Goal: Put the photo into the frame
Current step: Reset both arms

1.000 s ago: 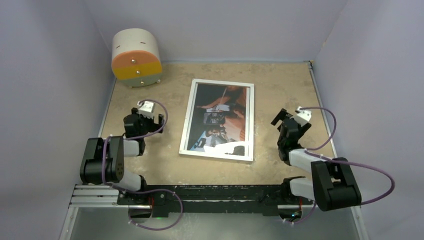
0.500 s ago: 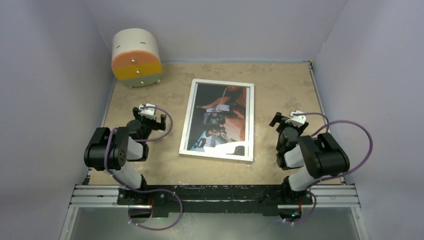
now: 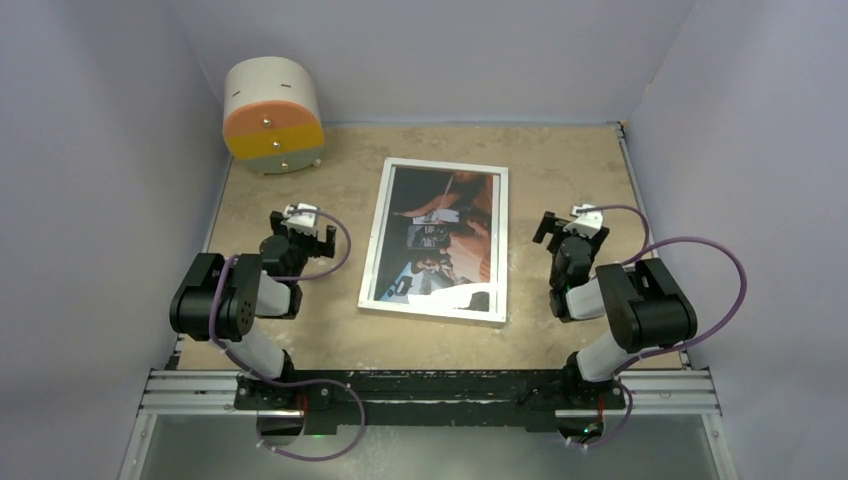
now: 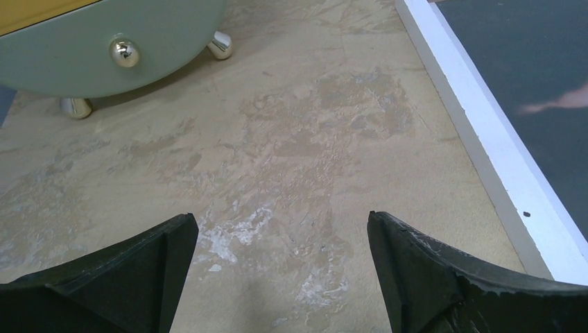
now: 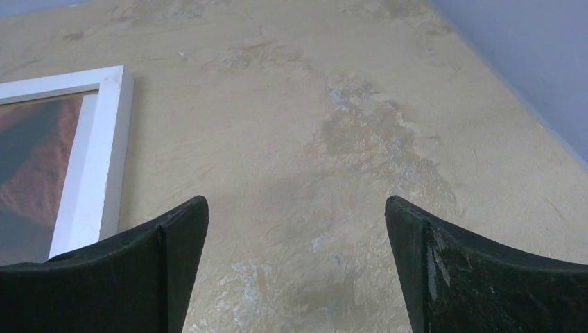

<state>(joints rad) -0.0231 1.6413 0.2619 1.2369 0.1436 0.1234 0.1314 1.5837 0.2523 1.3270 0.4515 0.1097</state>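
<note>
The frame [image 3: 374, 243] lies flat in the middle of the table, silver-white front up. The photo [image 3: 440, 225], a dark scene with orange-red patches, shows inside it under the pane. My left gripper [image 3: 303, 232] is open and empty over bare table, left of the frame. In the left wrist view its fingertips [image 4: 283, 229] stand wide apart, with the frame's white rim [image 4: 485, 146] and the dark photo [image 4: 534, 62] to the right. My right gripper [image 3: 568, 232] is open and empty right of the frame. The right wrist view [image 5: 297, 208] shows the rim [image 5: 93, 159] and photo [image 5: 35, 159] at left.
A round drawer cabinet [image 3: 272, 115] with orange, yellow and green fronts stands at the back left; it also shows in the left wrist view [image 4: 104, 41]. Lilac walls [image 3: 700, 120] close in the table on three sides. The right wall [image 5: 527, 48] is near my right gripper.
Both arms still reach out over the table. The left gripper has shifted slightly right and the right gripper slightly left, each toward the frame. The frame and photo have not moved.
</note>
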